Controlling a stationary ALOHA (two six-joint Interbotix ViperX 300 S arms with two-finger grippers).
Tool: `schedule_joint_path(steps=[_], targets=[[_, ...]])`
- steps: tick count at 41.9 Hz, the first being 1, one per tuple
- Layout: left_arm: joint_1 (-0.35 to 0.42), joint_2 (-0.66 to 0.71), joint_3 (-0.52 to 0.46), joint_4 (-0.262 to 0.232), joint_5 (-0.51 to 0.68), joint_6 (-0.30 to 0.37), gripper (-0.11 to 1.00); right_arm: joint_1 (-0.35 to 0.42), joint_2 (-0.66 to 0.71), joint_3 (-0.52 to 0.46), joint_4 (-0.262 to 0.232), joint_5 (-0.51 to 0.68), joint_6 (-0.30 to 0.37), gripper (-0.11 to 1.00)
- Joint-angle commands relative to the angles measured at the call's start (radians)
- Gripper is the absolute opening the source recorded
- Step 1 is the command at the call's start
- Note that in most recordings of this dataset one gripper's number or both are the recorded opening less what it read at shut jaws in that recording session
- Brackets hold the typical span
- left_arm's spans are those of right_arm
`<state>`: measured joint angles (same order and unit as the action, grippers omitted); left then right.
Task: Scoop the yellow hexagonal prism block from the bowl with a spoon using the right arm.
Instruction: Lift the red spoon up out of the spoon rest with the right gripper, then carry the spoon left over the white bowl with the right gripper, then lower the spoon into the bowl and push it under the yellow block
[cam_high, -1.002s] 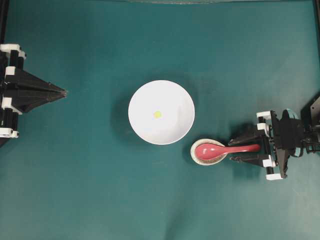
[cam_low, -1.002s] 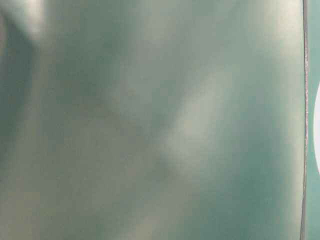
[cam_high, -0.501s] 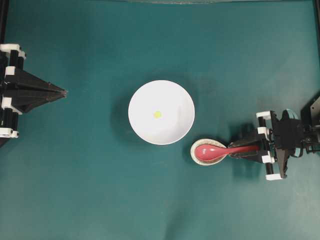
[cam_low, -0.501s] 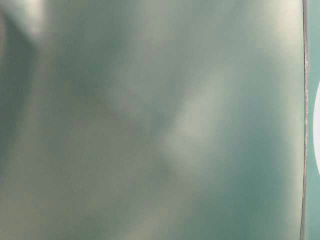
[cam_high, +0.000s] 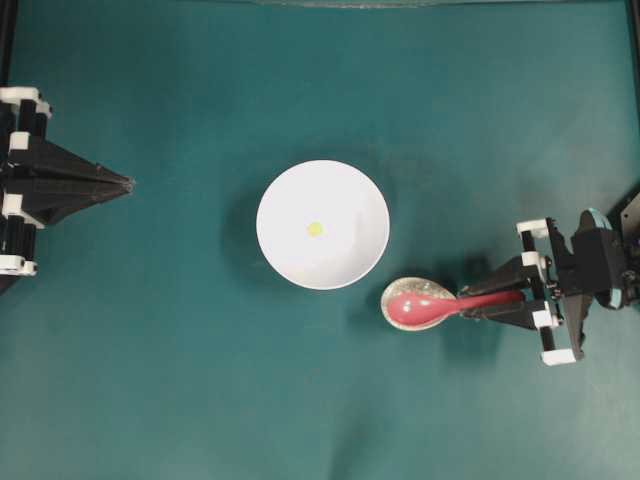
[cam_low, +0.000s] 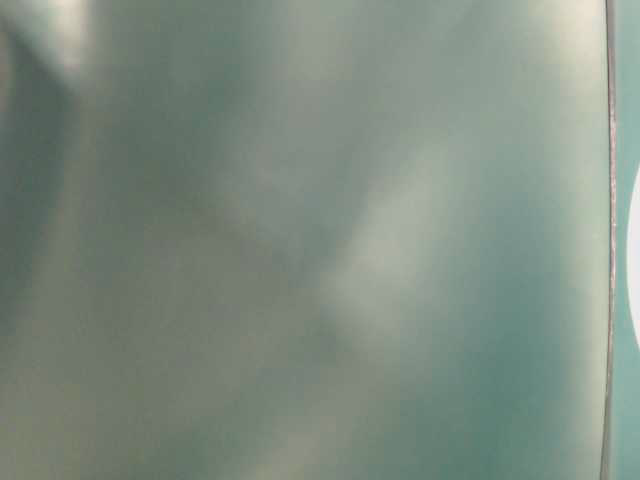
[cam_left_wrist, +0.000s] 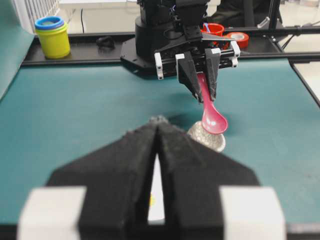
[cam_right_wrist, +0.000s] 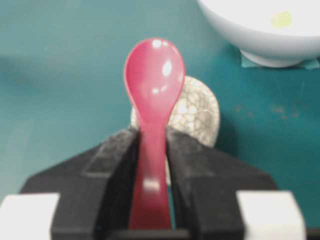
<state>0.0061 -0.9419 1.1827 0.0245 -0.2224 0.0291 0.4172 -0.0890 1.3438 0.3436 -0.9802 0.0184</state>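
- Right gripper (cam_right_wrist: 150, 200) is clamped on the handle of the pink-red spoon (cam_right_wrist: 152, 85), fingers pressed to both sides of it; the scoop juts out ahead of the fingertips, hollow side up, which looks like the right attitude for dipping under something.
- The spoon's scoop hangs above the speckled spoon rest (cam_right_wrist: 197, 112), clear of it as seen from the left wrist camera. My guess: lifted free so it can swing to the dish.
- White bowl (cam_high: 322, 224) sits beyond the spoon tip and off to one side of the right gripper, near but not touching the rest.
- Yellow hexagonal prism block (cam_high: 315, 229) lies loose near the bowl's middle, tiny against the scoop, well ahead of the spoon. Nothing scooped yet.
- Left gripper (cam_left_wrist: 157, 150) is parked at the far side of the bowl from the right one, fingers pinched together, holding nothing. It seems kept out of the way.
- The table-level view is a blur, useless.
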Motion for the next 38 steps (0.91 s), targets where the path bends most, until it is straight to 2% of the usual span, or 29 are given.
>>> schedule_joint_path(steps=[1, 8, 17, 28, 38], targets=[[0.002, 0.009, -0.011, 0.002, -0.012, -0.002, 0.00, -0.012, -0.086, -0.020, 0.003, 0.064, -0.026, 0.25], [0.002, 0.008, -0.011, 0.000, -0.014, -0.002, 0.00, -0.078, -0.218, -0.072, 0.005, 0.255, -0.091, 0.25], [0.002, 0.008, -0.011, 0.002, -0.009, -0.009, 0.00, -0.236, -0.322, -0.187, -0.003, 0.563, -0.164, 0.25], [0.002, 0.006, -0.012, 0.002, 0.014, -0.008, 0.00, -0.391, -0.316, -0.342, -0.009, 0.879, -0.216, 0.25], [0.002, 0.008, -0.011, 0.002, 0.014, -0.008, 0.00, -0.471, -0.276, -0.460, -0.031, 1.055, -0.221, 0.25]])
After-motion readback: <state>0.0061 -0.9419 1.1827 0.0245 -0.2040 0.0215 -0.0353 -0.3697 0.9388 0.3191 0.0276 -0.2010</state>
